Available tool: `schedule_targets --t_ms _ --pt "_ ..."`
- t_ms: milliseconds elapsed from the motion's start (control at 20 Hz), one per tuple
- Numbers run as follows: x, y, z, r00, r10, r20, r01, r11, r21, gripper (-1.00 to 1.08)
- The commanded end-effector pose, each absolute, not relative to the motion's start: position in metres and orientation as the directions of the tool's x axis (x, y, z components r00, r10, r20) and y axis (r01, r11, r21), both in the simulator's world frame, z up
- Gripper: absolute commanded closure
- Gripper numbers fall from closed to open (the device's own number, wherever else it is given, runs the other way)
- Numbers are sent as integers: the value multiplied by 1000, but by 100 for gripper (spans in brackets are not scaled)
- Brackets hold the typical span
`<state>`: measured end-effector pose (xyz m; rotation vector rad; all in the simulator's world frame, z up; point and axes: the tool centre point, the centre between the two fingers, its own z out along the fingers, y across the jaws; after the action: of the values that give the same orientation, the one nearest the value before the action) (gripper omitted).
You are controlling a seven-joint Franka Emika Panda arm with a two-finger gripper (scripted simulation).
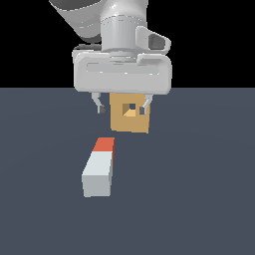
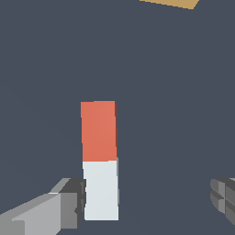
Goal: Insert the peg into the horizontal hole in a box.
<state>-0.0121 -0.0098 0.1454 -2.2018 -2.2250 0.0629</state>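
The peg (image 1: 98, 168) lies flat on the dark floor, its orange-red end (image 1: 105, 145) pointing toward the tan box (image 1: 130, 123) and its grey-white part nearer the camera. The box stands behind it, with the small square hole (image 1: 131, 108) in the face that looks at the peg. My gripper (image 1: 122, 107) hangs above the floor, open, with nothing held. Its right fingertip overlaps the upper part of the box's face in the exterior view. In the wrist view the peg (image 2: 99, 160) lies below the open gripper (image 2: 147, 202), close beside one finger (image 2: 69, 204) and far from the other finger (image 2: 224, 197).
The floor (image 1: 199, 199) is a plain dark slate surface. A corner of the box (image 2: 172, 3) shows at the wrist view's edge beyond the peg's orange end.
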Motion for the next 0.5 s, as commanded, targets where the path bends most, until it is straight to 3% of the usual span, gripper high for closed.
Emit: schedule_targets --t_ms 0,450 --pt "-12 -10 145 -11 1000 -21 999 10 -36 -92" --pt "-22 -23 132 -16 1000 -17 999 16 -29 -92"
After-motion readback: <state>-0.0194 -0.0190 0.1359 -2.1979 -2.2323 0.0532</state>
